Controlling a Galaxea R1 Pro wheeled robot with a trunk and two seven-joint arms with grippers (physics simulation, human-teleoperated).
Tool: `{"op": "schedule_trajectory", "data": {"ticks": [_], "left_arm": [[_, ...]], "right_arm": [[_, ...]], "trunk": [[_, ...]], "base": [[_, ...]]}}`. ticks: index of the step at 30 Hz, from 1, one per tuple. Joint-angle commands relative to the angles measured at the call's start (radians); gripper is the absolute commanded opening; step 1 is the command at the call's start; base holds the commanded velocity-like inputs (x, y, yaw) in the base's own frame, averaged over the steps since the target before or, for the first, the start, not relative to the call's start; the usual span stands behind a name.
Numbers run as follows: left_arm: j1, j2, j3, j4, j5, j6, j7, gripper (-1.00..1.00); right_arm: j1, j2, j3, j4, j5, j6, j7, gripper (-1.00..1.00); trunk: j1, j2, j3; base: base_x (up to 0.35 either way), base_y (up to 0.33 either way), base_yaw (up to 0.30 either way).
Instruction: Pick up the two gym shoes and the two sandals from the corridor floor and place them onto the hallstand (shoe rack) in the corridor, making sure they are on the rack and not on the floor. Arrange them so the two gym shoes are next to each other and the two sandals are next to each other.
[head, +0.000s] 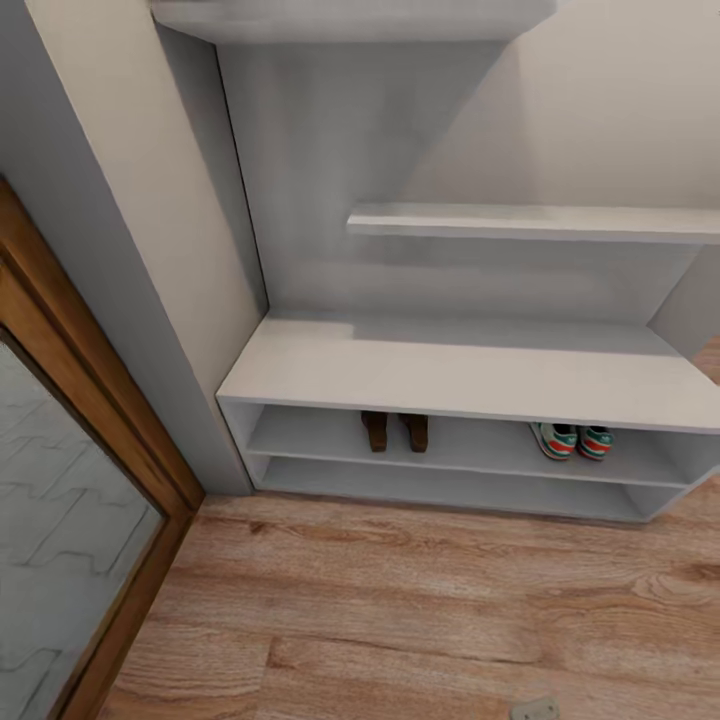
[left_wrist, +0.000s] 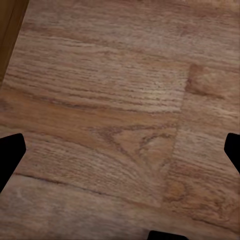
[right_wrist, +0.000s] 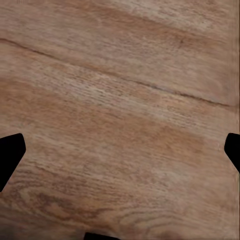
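smooth grey hallstand (head: 470, 375), wood-grain floor (head: 400, 610)

The hallstand (head: 470, 375) is pale grey all over. Two sandals (head: 395, 431) in it are dark brown; the gym shoes (head: 572, 439) are teal-green with white parts and red accents. The corridor floor (head: 420, 610) is light brown with wavy wood grain. A door frame (head: 90, 400) is warm brown, the wall (head: 620, 110) off-white.
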Motion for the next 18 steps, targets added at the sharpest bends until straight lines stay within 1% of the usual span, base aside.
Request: {"op": "schedule_trajectory", "data": {"ticks": [1, 2, 3, 5, 6, 12, 18], "left_arm": [[-0.001, -0.001, 0.007, 0.002, 0.005, -0.002, -0.009, 1.00], [-0.001, -0.001, 0.007, 0.002, 0.005, -0.002, -0.009, 1.00], [-0.001, -0.002, 0.007, 0.002, 0.005, -0.003, -0.007, 1.00], [-0.001, -0.002, 0.007, 0.003, 0.005, -0.003, -0.006, 1.00], [0.000, -0.002, 0.007, 0.003, 0.004, -0.003, -0.004, 1.00], [0.000, -0.003, 0.006, 0.004, 0.002, -0.002, -0.004, 1.00], [0.000, -0.003, 0.003, 0.005, -0.001, -0.002, -0.005, 1.00]], "right_arm": [[0.000, 0.000, 0.001, 0.001, -0.002, -0.003, -0.010, 1.00], [0.000, 0.000, 0.001, 0.001, -0.002, -0.003, -0.010, 1.00], [0.000, 0.001, 0.001, 0.001, -0.008, -0.003, -0.042, 1.00], [0.000, 0.006, 0.000, 0.001, -0.016, -0.002, -0.079, 1.00], [0.000, 0.033, 0.000, 0.002, -0.032, -0.002, -0.145, 1.00], [0.001, 0.074, 0.003, 0.003, -0.038, -0.001, -0.191, 1.00], [0.002, 0.082, 0.003, 0.003, -0.038, 0.000, -0.197, 1.00]], "trunk": [[-0.004, 0.007, 0.003], [-0.008, 0.014, 0.006], [-0.012, 0.021, 0.009], [-0.019, 0.035, 0.015], [-0.023, 0.042, 0.018], [-0.046, 0.084, 0.037], [-0.069, 0.126, 0.056]], "base": [[0.000, 0.000, 0.000], [0.000, 0.000, 0.000], [0.000, 0.000, 0.000], [0.000, 0.000, 0.000], [0.000, 0.000, 0.000], [0.000, 0.000, 0.000], [0.000, 0.000, 0.000]]}}
